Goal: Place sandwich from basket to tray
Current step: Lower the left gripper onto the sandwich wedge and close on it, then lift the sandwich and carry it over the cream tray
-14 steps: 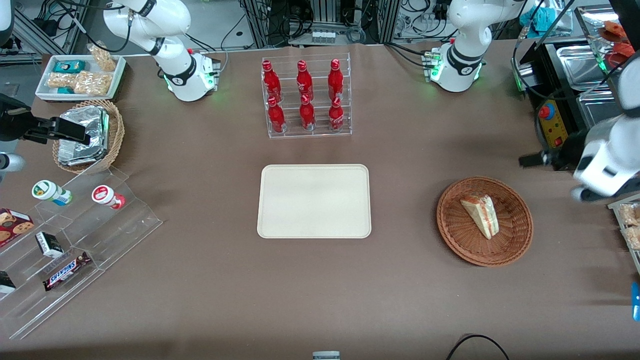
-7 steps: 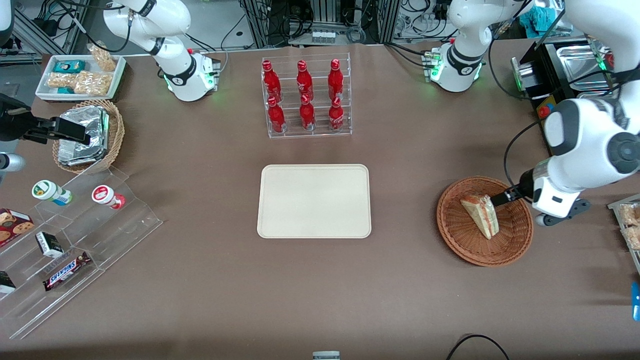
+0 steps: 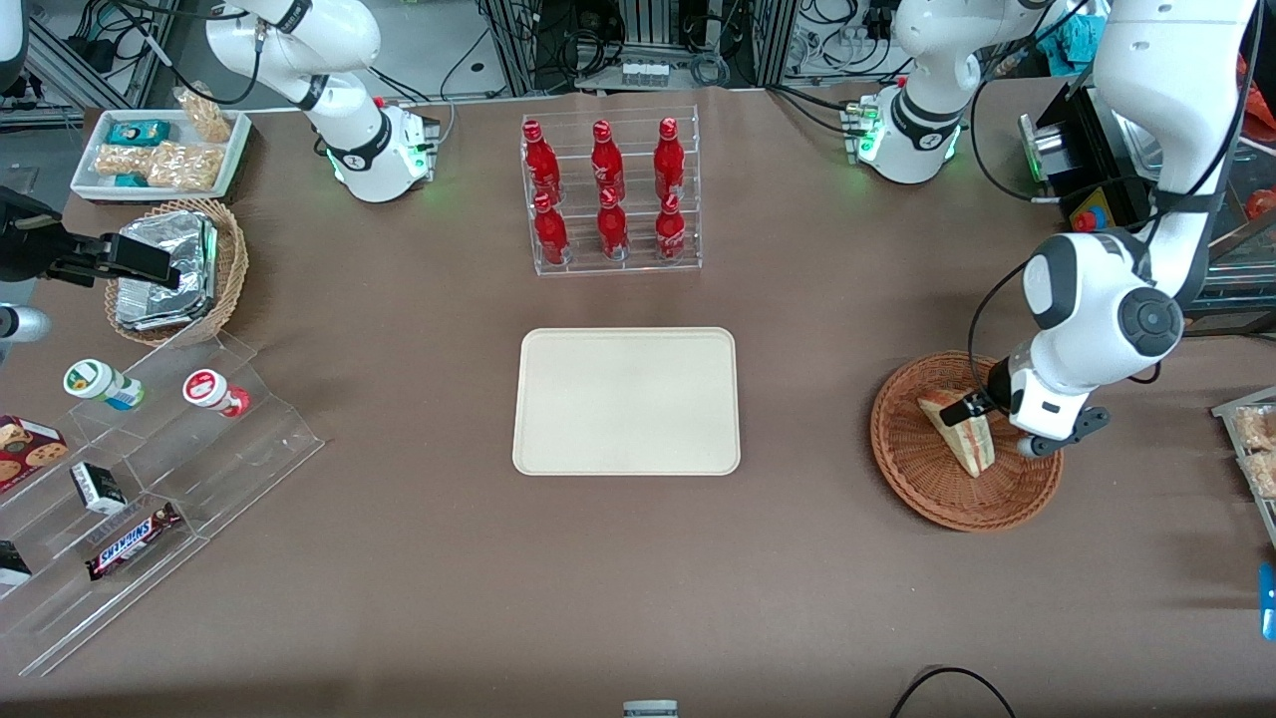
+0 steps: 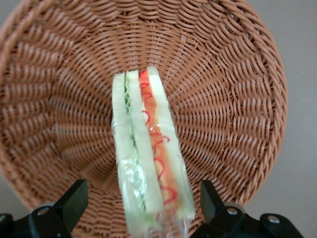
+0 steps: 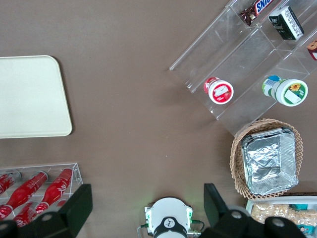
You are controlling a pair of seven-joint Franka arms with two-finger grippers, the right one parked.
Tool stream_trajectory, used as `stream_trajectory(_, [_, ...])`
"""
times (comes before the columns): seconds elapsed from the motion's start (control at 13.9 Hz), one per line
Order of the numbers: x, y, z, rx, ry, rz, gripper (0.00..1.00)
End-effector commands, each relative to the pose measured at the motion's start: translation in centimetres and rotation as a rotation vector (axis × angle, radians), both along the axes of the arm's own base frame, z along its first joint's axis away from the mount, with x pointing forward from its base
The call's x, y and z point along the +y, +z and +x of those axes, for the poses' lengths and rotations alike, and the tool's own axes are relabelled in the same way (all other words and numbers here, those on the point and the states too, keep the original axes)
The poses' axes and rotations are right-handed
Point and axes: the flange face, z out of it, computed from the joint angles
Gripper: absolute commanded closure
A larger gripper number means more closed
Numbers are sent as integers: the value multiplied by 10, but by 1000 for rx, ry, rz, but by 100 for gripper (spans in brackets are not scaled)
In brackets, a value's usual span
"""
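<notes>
The sandwich [image 3: 959, 439], a clear-wrapped wedge of white bread with red-orange and green filling, lies in the reddish-brown wicker basket [image 3: 902, 474] toward the working arm's end of the table. My gripper [image 3: 969, 410] is low over the basket at the sandwich's wide end. In the left wrist view the gripper [image 4: 142, 201] is open, and its black fingers [image 4: 74, 197] stand one on each side of the sandwich [image 4: 148, 148] with a gap to each, above the basket [image 4: 228, 94]. The cream tray [image 3: 626, 401] lies bare in the middle of the table.
A clear rack of red bottles [image 3: 610, 194] stands farther from the front camera than the tray. Toward the parked arm's end are a stepped acrylic shelf with snacks [image 3: 150, 469], a tan basket of foil packets [image 3: 174, 269] and a white snack tray [image 3: 159, 150].
The left arm has swung in from the table's edge to over the basket. Its gripper has come down to above the sandwich's wide end. The sandwich has not moved.
</notes>
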Motion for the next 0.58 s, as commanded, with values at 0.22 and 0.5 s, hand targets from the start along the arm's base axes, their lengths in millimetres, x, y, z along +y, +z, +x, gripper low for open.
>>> stream_trajectory(0.22, [-9, -28, 3, -3, 51, -21, 0])
stream_trajectory(0.5, [-8, -28, 3, 0, 80, -18, 57])
